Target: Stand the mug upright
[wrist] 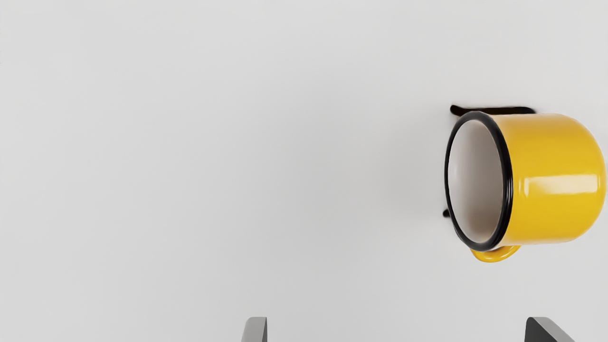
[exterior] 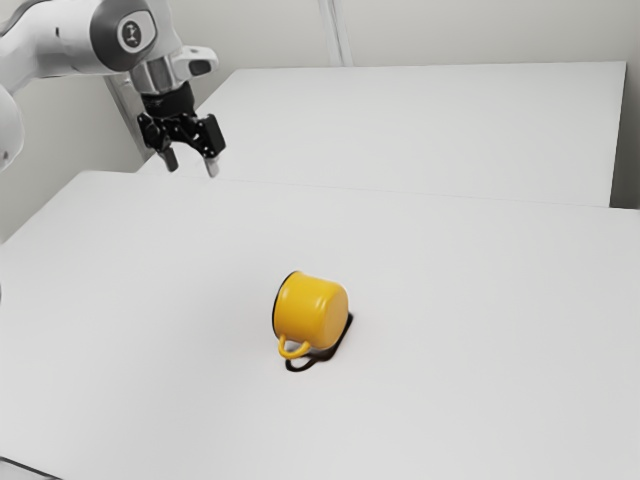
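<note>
The mug [exterior: 318, 308] lies on its side on the table [exterior: 150, 260], well in from the far edge and from the far corner at the exterior view's left. Its outside is glossy yellow, its rim [wrist: 507, 190] black, its inside [wrist: 475, 180] pale. The mouth faces the exterior view's left and the rounded base the exterior view's right; the handle [exterior: 294, 350] points away from the table's far edge. A black shadow [exterior: 345, 335] sits beside and under the mug.

The pincer [exterior: 192, 168] is raised, well apart from the mug, and shows against the table's far edge near that same corner. Its fingers stand wide apart with nothing between them. In the wrist view the handle is on the mug's side nearer the fingertips.

On the arm [exterior: 60, 42], a round dark badge [exterior: 131, 33] bears a pale mark, too small to read.
</note>
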{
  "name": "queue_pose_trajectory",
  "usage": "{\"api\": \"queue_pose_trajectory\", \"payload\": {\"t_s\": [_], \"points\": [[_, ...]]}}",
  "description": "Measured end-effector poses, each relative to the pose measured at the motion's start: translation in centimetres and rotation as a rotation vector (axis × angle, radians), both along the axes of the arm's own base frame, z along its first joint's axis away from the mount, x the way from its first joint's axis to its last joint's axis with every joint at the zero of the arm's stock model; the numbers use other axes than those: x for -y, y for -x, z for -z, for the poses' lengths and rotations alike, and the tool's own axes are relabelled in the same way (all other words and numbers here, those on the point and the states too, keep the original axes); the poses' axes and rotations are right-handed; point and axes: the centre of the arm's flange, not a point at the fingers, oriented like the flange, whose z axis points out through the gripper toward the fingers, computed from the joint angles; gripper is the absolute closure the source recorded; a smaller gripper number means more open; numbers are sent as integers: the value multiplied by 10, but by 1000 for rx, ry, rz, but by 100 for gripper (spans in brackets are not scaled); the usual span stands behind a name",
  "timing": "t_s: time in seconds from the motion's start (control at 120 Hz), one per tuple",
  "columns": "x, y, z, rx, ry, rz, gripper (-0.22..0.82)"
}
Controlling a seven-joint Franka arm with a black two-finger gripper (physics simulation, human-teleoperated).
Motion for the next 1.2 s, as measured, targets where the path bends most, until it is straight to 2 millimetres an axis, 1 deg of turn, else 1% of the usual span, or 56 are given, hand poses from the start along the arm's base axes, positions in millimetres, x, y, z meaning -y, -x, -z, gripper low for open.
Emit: {"api": "queue_pose_trajectory", "payload": {"t_s": [0.108,0.217,0.275,0.342,0.408,0.525,0.625,0.742,0.892,0.95,1.025,1.067,1.108,1.2], "points": [[5,-4,-1,43,2,27,1],[4,-1,17,51,14,39,1],[8,2,27,52,30,44,1],[11,13,41,40,96,30,1],[11,23,48,39,179,3,1],[10,35,67,13,343,-62,1],[-1,39,87,-14,468,-131,1],[-21,40,116,-50,587,-220,1],[-44,55,155,-105,738,-329,1],[-51,61,166,-116,786,-360,1],[-56,63,174,-121,828,-381,1],[-54,64,179,-128,849,-383,1],[-49,64,183,-137,863,-375,1],[-23,62,193,-166,878,-327,1]]}}
